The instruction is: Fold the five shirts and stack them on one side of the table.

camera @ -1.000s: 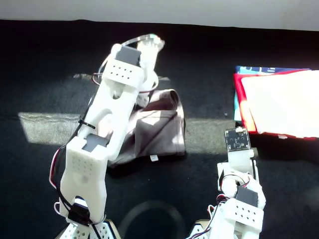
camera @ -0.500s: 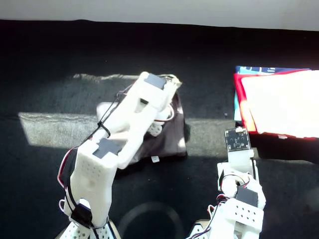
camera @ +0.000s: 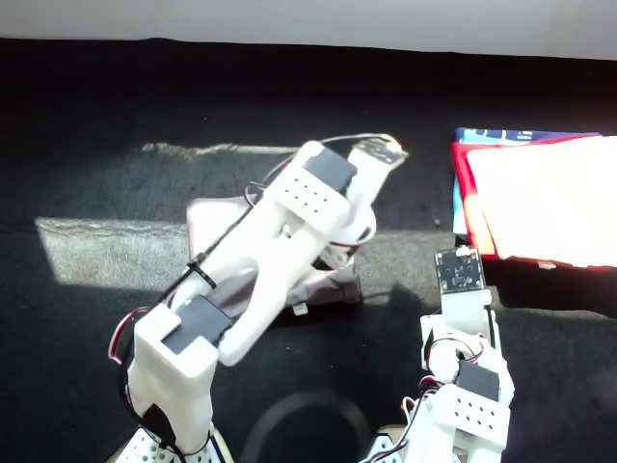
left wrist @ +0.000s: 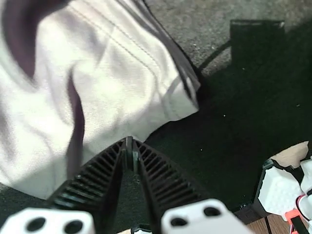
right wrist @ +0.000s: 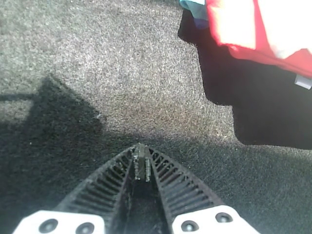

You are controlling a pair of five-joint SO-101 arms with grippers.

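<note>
A pale grey-mauve shirt (camera: 217,224) lies partly folded on the dark table cloth, mostly under my left arm. The left gripper (camera: 384,151) hangs over the shirt's right part, toward the stack. In the left wrist view this gripper (left wrist: 129,148) is shut, its tips over the edge of the shirt (left wrist: 97,87), with no cloth seen between them. A stack of folded shirts (camera: 545,198) sits at the right edge, white on top of red and blue. My right gripper (right wrist: 140,163) is shut over bare cloth near the stack's front left corner (right wrist: 253,24).
The right arm (camera: 463,318) rests at the front right, close to the stack. A sunlit strip (camera: 87,246) crosses the dark table cloth (camera: 116,96). The back and left of the table offer open room.
My left arm swung from the back left across the shirt toward the right. The shirt's left part is now uncovered. The right arm stayed still.
</note>
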